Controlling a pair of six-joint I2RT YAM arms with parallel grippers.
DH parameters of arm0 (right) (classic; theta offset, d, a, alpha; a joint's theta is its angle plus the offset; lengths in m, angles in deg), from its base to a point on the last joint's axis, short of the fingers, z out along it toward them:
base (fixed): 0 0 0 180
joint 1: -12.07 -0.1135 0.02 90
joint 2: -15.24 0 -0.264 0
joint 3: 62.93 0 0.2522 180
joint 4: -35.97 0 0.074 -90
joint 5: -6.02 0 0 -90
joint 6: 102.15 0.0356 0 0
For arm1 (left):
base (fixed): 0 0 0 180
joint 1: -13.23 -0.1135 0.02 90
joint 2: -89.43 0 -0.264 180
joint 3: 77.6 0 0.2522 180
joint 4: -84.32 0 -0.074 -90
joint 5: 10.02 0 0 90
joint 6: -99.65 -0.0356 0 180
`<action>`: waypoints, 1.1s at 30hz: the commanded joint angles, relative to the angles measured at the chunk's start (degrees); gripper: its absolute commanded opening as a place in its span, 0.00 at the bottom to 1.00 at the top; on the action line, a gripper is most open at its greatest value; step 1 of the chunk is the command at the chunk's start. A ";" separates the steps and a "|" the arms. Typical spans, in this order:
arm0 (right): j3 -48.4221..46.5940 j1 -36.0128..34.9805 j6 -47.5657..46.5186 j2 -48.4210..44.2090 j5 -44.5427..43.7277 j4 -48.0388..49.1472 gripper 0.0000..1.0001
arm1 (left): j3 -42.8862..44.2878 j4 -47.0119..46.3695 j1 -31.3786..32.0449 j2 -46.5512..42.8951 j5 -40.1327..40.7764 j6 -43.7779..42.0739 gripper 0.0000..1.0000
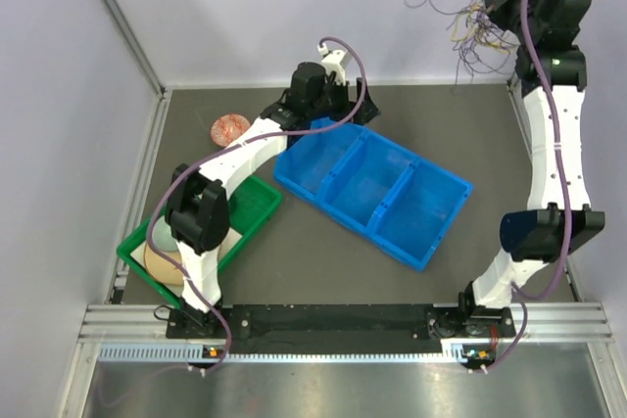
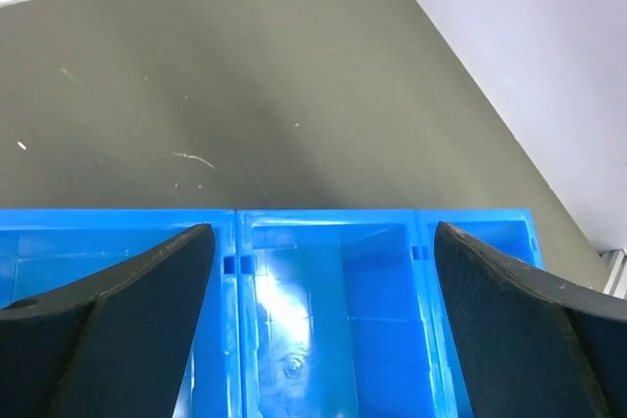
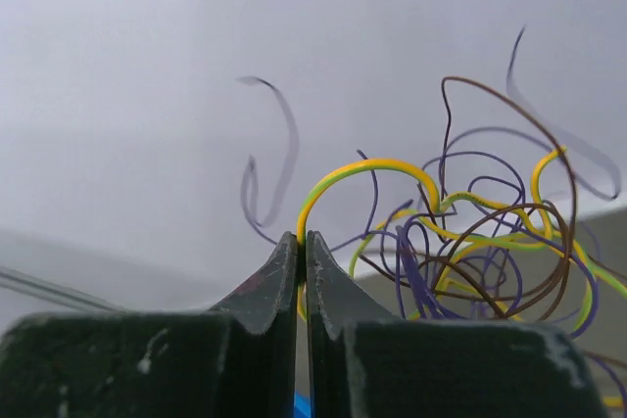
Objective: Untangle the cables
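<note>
The cables [image 1: 472, 28] are a loose tangle of thin yellow-green, purple and brown wires, hanging in the air at the far right in front of the back wall. My right gripper [image 3: 304, 242] is shut on one yellow-green wire [image 3: 367, 167] that arcs out of the tangle [image 3: 480, 252]; in the top view that gripper [image 1: 502, 5] is raised high beside the bunch. My left gripper [image 2: 323, 271] is open, its fingers [image 2: 137, 310] wide apart above the middle compartment of the blue bin [image 2: 333, 232], with nothing between them.
A blue three-compartment bin [image 1: 460, 205] lies diagonally mid-table. A green tray [image 1: 257, 205] holding pale round objects sits at the near left under the left arm. A small pinkish coil [image 1: 231, 127] rests at the far left. Walls close in left and back.
</note>
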 commanded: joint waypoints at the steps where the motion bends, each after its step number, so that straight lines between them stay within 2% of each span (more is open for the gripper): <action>1: 12.14 1.76 -0.99 5.93 -3.28 -0.78 0.00 | -0.41 -3.32 0.08 -4.58 0.00 -0.20 0.99; 3: 17.49 3.16 -0.11 10.67 -1.96 -0.78 0.00 | -0.59 -3.50 -0.01 -4.50 -0.61 0.33 0.99; 6: 19.37 3.43 0.24 13.76 -0.47 -2.17 0.00 | -0.67 -3.32 0.08 -4.32 -1.49 0.59 0.99; 12: 13.41 1.24 -1.59 7.19 0.16 -2.18 0.00 | 2.13 -3.06 -0.01 -2.83 -2.54 0.33 0.99; 15: 12.78 -0.08 -2.13 6.38 -0.37 -2.53 0.00 | 5.91 -4.73 0.17 1.03 -4.82 1.73 0.99; 18: 13.31 -0.09 -0.64 7.61 2.08 -3.06 0.00 | 13.10 -5.96 0.69 9.53 -8.60 2.79 0.99; 22: 14.19 -0.26 1.47 8.14 5.42 -2.89 0.00 | 22.68 -6.92 1.83 16.32 -10.98 1.91 0.99; 28: 14.36 -0.44 2.79 8.40 7.63 -2.80 0.00 | 31.29 -12.73 2.27 23.88 -11.77 6.03 0.99; 33: 15.07 -0.44 3.58 8.49 8.77 -2.80 0.00 | 32.37 -17.55 2.98 26.35 -13.70 10.25 0.98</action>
